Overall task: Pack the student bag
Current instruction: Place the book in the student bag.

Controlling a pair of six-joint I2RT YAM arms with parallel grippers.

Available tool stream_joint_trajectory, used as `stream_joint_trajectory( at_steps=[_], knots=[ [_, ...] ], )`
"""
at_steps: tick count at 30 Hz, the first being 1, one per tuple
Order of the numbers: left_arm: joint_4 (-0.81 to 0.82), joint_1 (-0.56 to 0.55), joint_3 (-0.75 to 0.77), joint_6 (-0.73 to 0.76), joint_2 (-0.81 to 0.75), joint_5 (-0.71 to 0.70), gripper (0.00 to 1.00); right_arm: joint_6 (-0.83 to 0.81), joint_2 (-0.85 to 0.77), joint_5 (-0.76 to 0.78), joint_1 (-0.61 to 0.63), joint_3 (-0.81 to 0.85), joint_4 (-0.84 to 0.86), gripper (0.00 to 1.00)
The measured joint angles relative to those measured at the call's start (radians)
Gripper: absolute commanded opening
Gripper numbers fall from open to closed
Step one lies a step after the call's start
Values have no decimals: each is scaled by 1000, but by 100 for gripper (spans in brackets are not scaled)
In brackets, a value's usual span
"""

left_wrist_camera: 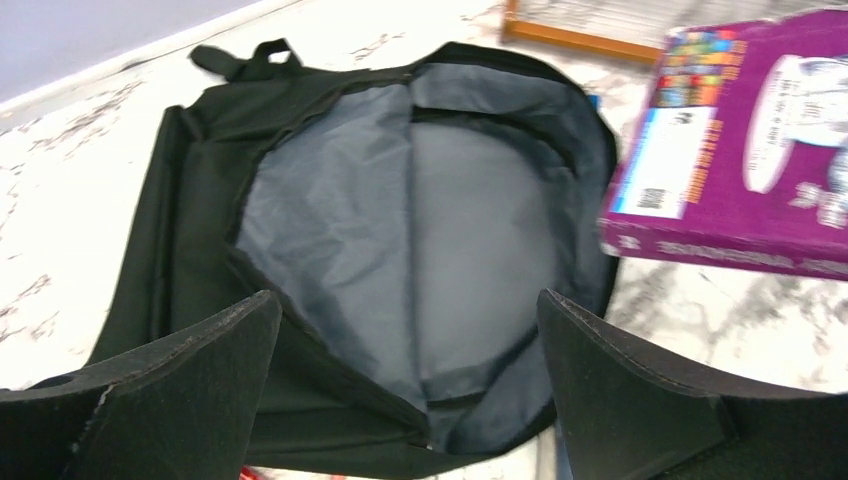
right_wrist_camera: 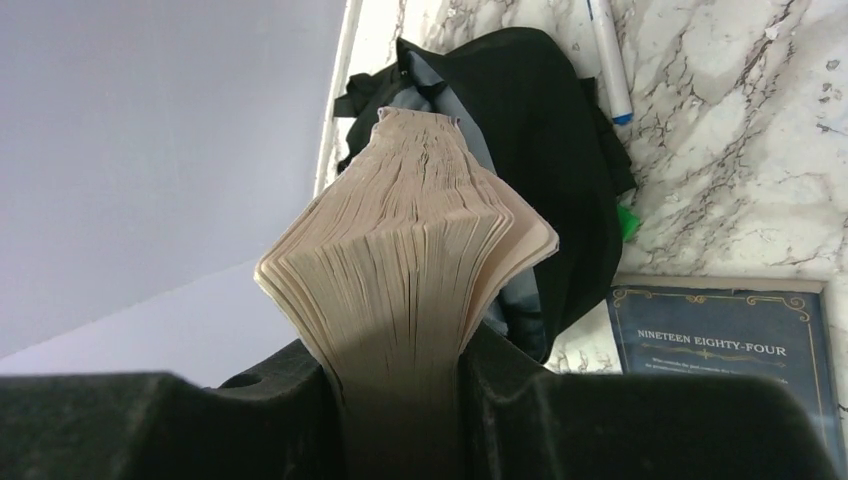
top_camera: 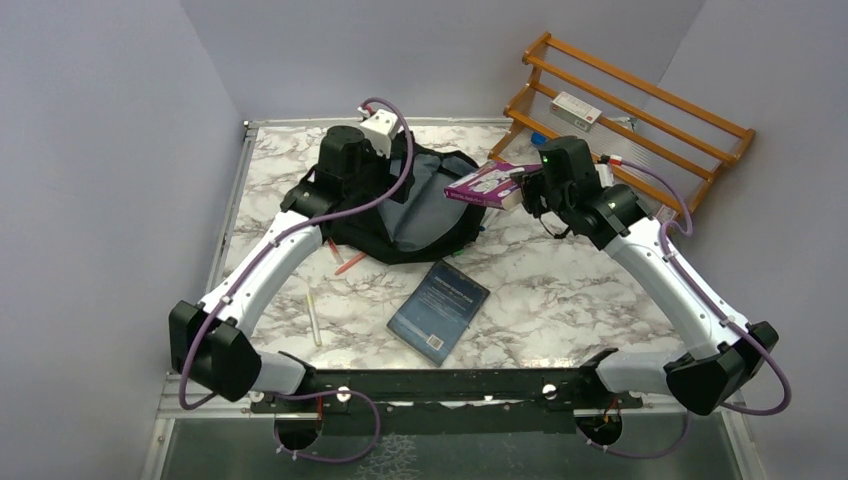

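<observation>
Item 1, right gripper (right_wrist_camera: 400,375): we record both fingers pressed onto a thick purple-covered paperback book (top_camera: 488,184), its pages fanning out above the pinch in the wrist view. The book is carried roughly flat, clear of the table, with one end over the right rim of the bag

Item 2, left gripper (left_wrist_camera: 405,305): jaws spread wide with nothing between them, hanging above the bag's open mouth

Item 3, student bag (top_camera: 432,218): a large black soft fabric backpack. We find it lying flat on the far-centre part of the white grey-veined marble table (top_camera: 570,290), unzipped, grey lining exposed. Its black top loop shows at the edge away from the left gripper

Item 4, dark blue book titled Nineteen Eighty-Four (top_camera: 438,310): flat on the marble, nearer the arm bases, apart from the bag

Item 5, slim white pen (top_camera: 313,318): on the table left of the blue book, beside the left arm

Item 6, orange-red pen (top_camera: 350,263): just beside the bag's near-left edge

Item 7, white marker with blue cap (right_wrist_camera: 608,55): on the marble close to the bag, seen from the right wrist

Item 8, orange-brown wooden slatted rack (top_camera: 640,120): at the far-right corner, with a small white box (top_camera: 575,110) resting on it
</observation>
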Motion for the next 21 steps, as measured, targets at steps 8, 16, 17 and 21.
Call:
stream_joint_trajectory(
  at_steps=[8, 16, 17, 21],
  knots=[
    [-8, 55, 90, 65, 155, 11, 99, 27, -10, 44, 0, 3, -2, 1],
    [-33, 26, 216, 183, 378, -22, 99, 29, -128, 140, 0, -45, -24, 1],
    [-37, 17, 227, 198, 405, -44, 99, 29, -140, 148, 0, -52, -27, 1],
    [-56, -46, 259, 261, 528, -155, 99, 2, -212, 196, 0, -109, -35, 1]
  ],
)
